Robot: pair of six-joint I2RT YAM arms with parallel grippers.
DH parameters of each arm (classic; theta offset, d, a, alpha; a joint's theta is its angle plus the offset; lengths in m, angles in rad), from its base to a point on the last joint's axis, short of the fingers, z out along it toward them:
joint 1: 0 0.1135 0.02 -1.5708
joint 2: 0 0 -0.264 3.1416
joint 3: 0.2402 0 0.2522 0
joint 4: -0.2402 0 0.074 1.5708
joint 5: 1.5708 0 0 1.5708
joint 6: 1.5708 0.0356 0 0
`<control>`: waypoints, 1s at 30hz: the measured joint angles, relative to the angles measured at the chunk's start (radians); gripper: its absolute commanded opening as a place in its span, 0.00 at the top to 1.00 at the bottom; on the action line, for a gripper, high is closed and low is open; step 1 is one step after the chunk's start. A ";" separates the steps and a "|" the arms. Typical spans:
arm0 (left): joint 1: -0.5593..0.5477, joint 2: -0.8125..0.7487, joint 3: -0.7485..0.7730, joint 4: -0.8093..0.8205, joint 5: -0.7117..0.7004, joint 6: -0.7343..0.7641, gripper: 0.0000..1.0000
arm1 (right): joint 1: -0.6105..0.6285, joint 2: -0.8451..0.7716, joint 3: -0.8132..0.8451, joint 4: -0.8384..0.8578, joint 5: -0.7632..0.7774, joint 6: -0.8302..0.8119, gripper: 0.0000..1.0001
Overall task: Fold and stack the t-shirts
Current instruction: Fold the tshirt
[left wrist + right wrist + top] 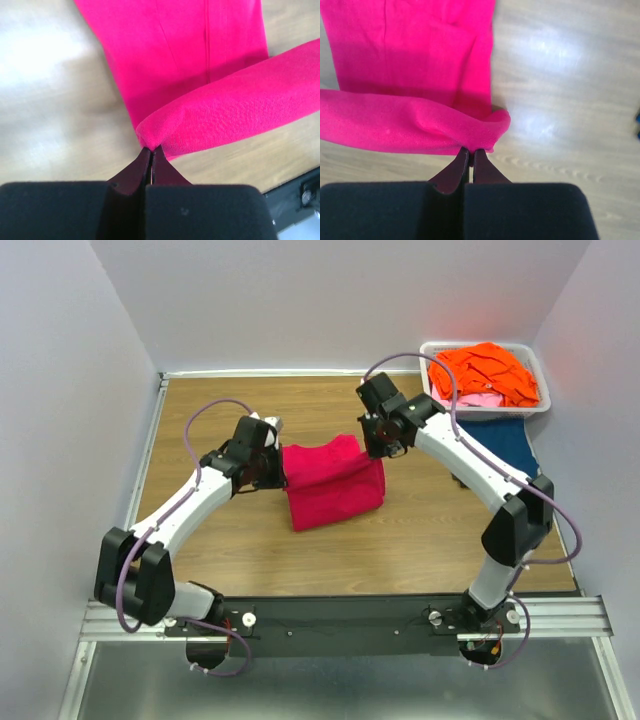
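Observation:
A magenta-pink t-shirt (335, 485) lies partly folded in the middle of the table. My left gripper (276, 469) is shut on its left corner, and the cloth (215, 110) rises from the fingertips. My right gripper (381, 448) is shut on its far right corner, with the cloth (415, 125) lifted in a roll. A dark blue t-shirt (505, 445) lies flat at the right, partly under the right arm. Orange t-shirts (490, 372) and a pale pink one (478, 399) fill the basket.
A white plastic basket (538, 406) stands at the back right corner. Grey walls enclose the wooden table (230, 540) on three sides. A metal rail (350, 615) runs along the near edge.

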 measured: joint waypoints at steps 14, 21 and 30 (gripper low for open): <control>0.159 0.357 0.286 0.047 0.087 0.145 1.00 | -0.150 0.378 0.315 0.010 -0.150 -0.124 0.99; 0.179 0.513 0.386 0.082 0.092 0.159 1.00 | -0.203 0.512 0.441 0.020 -0.212 -0.130 0.97; 0.181 0.617 0.475 0.129 0.084 0.161 0.90 | -0.248 0.579 0.428 0.086 -0.251 -0.116 0.80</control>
